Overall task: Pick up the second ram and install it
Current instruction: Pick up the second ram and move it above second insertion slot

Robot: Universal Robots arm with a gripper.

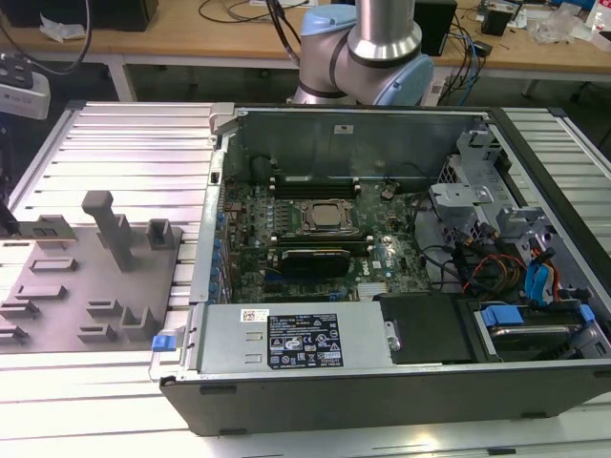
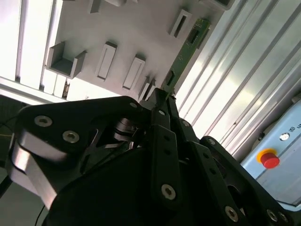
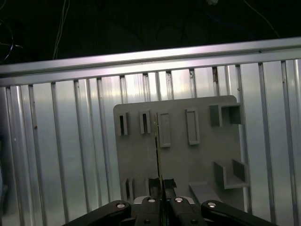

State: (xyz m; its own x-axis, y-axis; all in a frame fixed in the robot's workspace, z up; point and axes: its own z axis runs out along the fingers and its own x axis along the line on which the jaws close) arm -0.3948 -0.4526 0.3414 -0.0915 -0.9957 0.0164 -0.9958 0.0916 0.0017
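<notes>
In both wrist views the black end effector (image 2: 163,96) (image 3: 161,182) is closest to the camera. Its two fingers (image 2: 162,127) are squeezed tight on one end of the second ram (image 2: 186,52) (image 3: 157,150), a thin green stick. The stick pokes straight out from the fingertips. In the first wrist view it shows its thin edge, like a line.

Behind the stick lies a gray holder plate (image 2: 141,33) (image 3: 136,160) with small slots and little walls. I cannot tell if the far tip of the stick touches the plate. The plate rests on a shiny metal surface (image 2: 244,70) (image 3: 70,155) with long ridges.

In the exterior view, the open computer case (image 1: 382,405) sits at the front, in the middle and right of the frame. The green motherboard (image 1: 250,227) lies inside it, with the CPU socket (image 1: 323,218) near its middle. The gray holder plate (image 1: 72,286) is at the exterior view's left, beside the case. Far back, at the top middle, stands the silver and blue arm (image 1: 382,43).
</notes>
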